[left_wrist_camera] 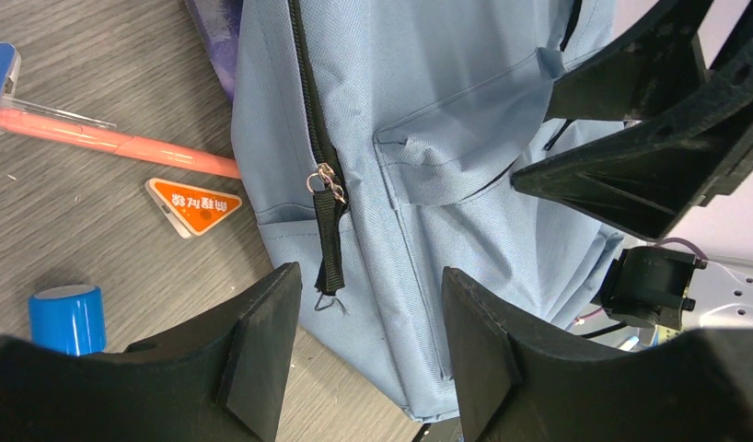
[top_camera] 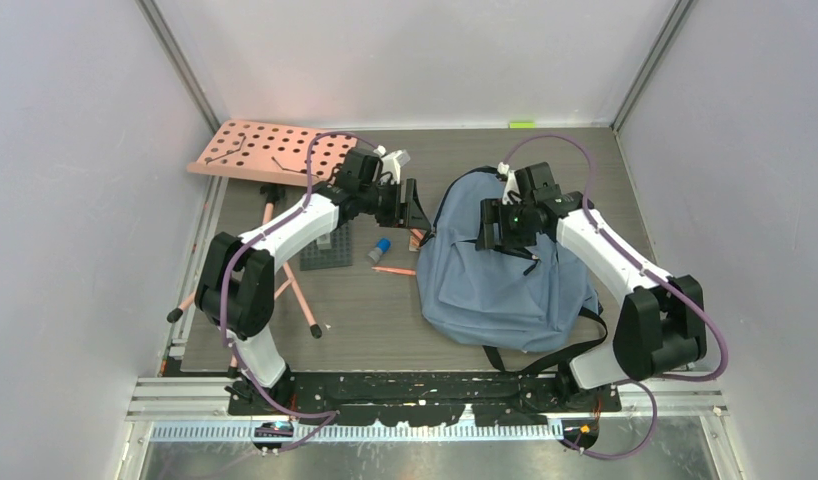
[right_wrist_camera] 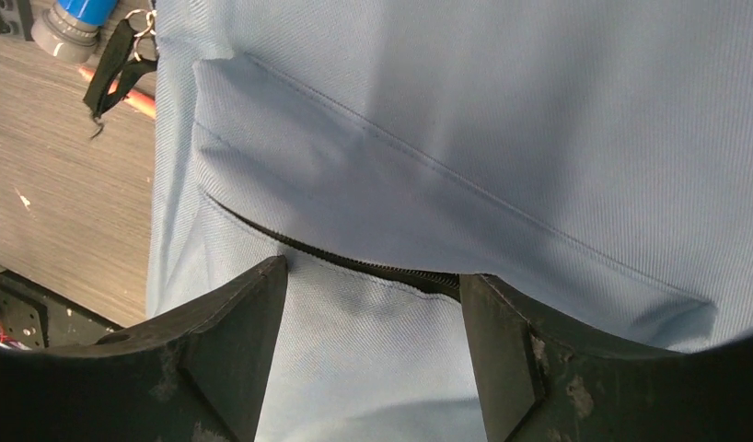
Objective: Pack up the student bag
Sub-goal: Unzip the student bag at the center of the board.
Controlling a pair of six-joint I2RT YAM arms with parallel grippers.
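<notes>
The student bag (top_camera: 505, 275) is a blue-grey backpack lying flat at the table's middle right. Its main zipper is closed, and the black pull strap (left_wrist_camera: 329, 230) hangs on its left side. My left gripper (top_camera: 410, 205) is open and empty at the bag's left edge; in the left wrist view (left_wrist_camera: 368, 341) it is just below the pull strap. My right gripper (top_camera: 500, 230) is open and empty over the bag's upper part. In the right wrist view (right_wrist_camera: 373, 350) its jaws straddle the fabric beside the front pocket zipper (right_wrist_camera: 354, 262).
An orange pencil (left_wrist_camera: 124, 140), an orange triangular eraser (left_wrist_camera: 196, 204) and a blue-capped cylinder (left_wrist_camera: 69, 318) lie left of the bag. A pink pegboard (top_camera: 270, 150) sits at the back left, a dark baseplate (top_camera: 327, 250) and pink rods (top_camera: 295, 290) nearer.
</notes>
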